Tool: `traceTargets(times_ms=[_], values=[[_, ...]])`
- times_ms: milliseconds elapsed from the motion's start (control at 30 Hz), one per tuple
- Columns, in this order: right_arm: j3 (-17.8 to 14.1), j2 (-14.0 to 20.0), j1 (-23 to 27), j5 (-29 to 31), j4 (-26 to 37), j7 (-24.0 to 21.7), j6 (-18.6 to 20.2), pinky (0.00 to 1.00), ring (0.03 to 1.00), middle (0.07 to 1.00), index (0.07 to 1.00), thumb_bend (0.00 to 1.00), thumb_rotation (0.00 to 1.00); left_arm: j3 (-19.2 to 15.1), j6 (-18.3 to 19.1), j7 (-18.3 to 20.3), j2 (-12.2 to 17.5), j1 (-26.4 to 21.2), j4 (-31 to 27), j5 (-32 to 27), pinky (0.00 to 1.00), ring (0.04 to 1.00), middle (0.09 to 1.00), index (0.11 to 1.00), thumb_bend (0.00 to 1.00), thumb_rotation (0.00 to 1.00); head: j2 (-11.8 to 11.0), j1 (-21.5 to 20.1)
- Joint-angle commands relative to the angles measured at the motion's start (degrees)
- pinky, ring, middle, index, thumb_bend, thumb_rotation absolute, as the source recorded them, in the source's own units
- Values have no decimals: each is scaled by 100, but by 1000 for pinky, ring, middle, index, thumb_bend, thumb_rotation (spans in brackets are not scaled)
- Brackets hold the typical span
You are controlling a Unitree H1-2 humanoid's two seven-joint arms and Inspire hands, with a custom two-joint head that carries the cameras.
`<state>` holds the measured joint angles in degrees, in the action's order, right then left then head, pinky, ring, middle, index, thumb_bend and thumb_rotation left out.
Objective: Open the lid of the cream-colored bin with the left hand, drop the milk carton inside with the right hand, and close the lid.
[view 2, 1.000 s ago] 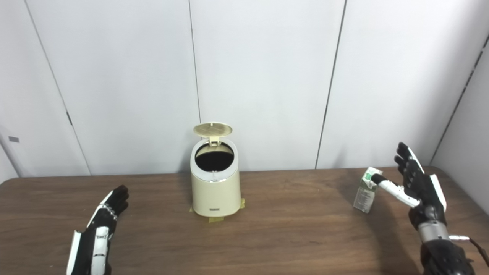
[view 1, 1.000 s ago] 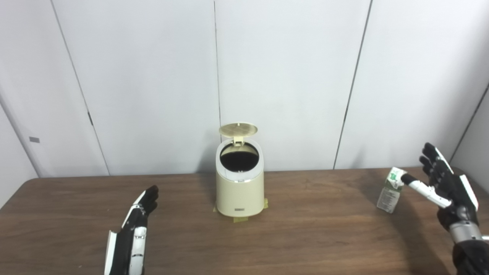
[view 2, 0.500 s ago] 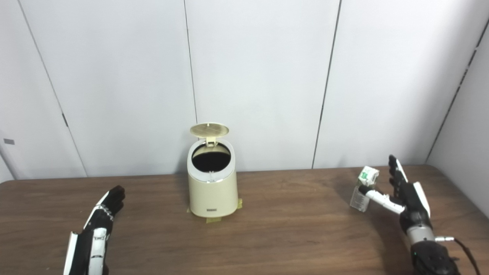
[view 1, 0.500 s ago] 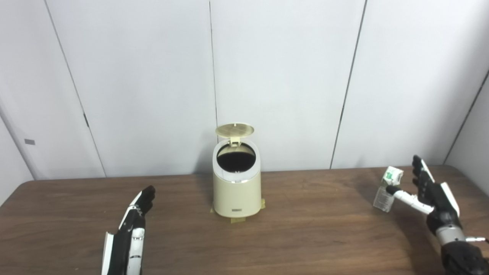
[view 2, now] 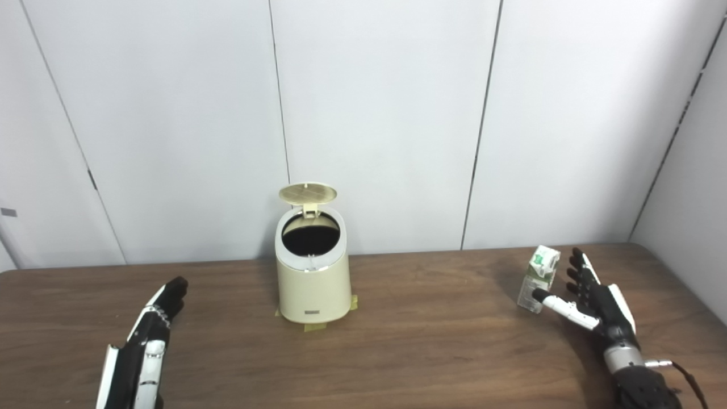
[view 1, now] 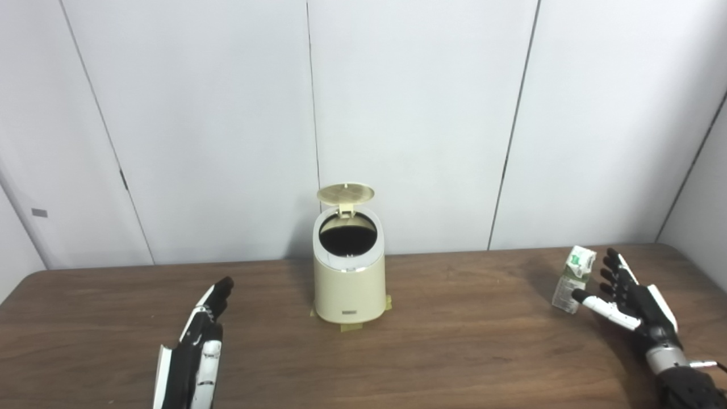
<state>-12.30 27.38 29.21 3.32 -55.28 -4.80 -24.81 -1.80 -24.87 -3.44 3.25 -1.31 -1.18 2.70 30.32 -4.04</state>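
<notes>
Overhead-lit, dark wood table [view 1: 454, 352] — white panel wall [view 1: 420, 113] — both hands spread, empty.

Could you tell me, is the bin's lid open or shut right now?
Open: the lid stands tipped back above the cream-colored bin, exposing its dark mouth.

Left hand [view 1: 196, 346]: black fingers, white back plates. Right hand [view 1: 633, 298]: black, white thumb, silver wrist cuff, thin cable trailing.

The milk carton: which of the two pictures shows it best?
The right eye view: the milk carton sits farther from the picture's edge, beside the open right hand. The left eye view shows the same carton, upright, nearer the right edge.
</notes>
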Motion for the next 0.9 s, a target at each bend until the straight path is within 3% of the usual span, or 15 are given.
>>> traceTargets(times_ms=[0, 167, 367, 533, 867], values=[[16, 209, 308, -25, -44, 89, -209, 883, 931, 981, 983, 960, 416, 8, -193, 47, 142, 130, 219, 125, 967, 940, 917, 886, 366, 828, 5, 6], [56, 229, 466, 15, -391, -15, -209, 856, 896, 931, 915, 960, 413, 19, -197, 62, 161, 143, 229, 116, 962, 939, 918, 884, 370, 817, 3, 9], [159, 224, 588, -90, -532, 178, -209, 831, 875, 916, 905, 943, 444, -26, -193, 39, 122, 157, 221, 154, 960, 930, 910, 873, 362, 792, 0, 24], [163, 226, 703, -8, -637, 164, -205, 841, 869, 878, 913, 984, 410, -10, -200, 93, 142, 156, 234, 59, 975, 936, 910, 874, 355, 776, -7, 48], [80, 261, 807, 276, -640, -288, -207, 834, 859, 867, 887, 1000, 357, 2, -192, -30, 105, 176, 223, 265, 917, 912, 901, 868, 404, 790, 10, 69]])
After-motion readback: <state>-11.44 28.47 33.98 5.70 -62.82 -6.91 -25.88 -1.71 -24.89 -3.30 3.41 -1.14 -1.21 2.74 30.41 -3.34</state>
